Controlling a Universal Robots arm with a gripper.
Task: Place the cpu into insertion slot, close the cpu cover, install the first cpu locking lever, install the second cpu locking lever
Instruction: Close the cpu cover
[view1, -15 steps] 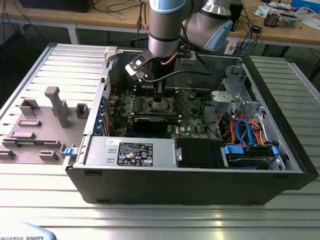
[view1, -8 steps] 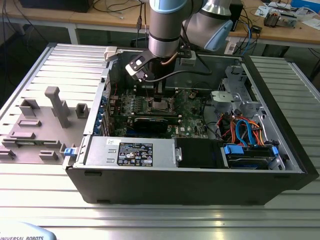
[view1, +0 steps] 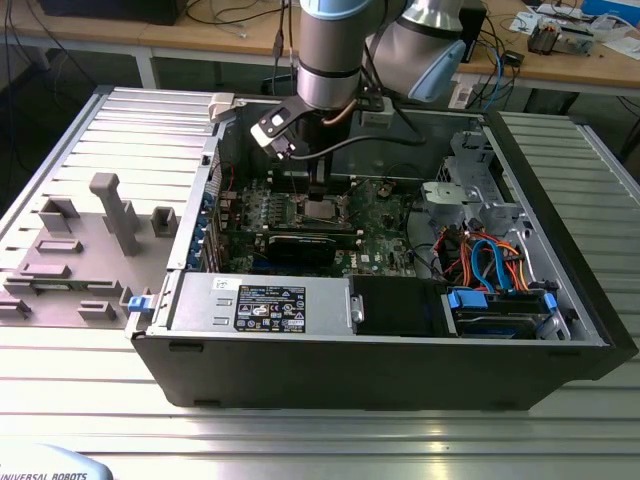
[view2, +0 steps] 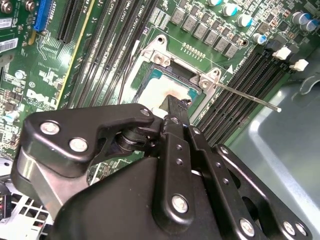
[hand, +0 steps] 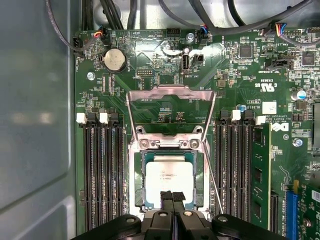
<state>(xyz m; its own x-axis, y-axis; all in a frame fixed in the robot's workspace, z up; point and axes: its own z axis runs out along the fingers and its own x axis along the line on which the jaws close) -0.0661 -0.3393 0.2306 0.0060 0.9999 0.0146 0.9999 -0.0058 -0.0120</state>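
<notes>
From where I stood, the arm (view1: 328, 50) reached straight down into the open computer case (view1: 230, 323), with its gripper (view1: 319, 192) low over the green motherboard (hand: 240, 70). In the first wrist view the gripper (hand: 173, 196) had its two black fingers (hand: 167, 197) pressed together with nothing between them, and their tips sat over the near edge of the cpu (hand: 169, 175). Whether they actually touched the chip, I could not tell. The cpu lay flat and square inside the insertion slot (hand: 135, 175), its dull silver top pale against the slot's darker border and bright metal rim. In the second wrist view the fingertips met just above the chip (view2: 149, 91), which carried a faint brownish smudge near them. The cpu cover (hand: 170, 92) stood swung up on its hinge at the far side of the slot, a thin silver frame with the board visible through its large opening. A thin wire locking lever (hand: 214, 182) ran beside the slot, lifted free, and showed as a long bright rod (view2: 250, 97) crossing the black memory slots (hand: 102, 170).
</notes>
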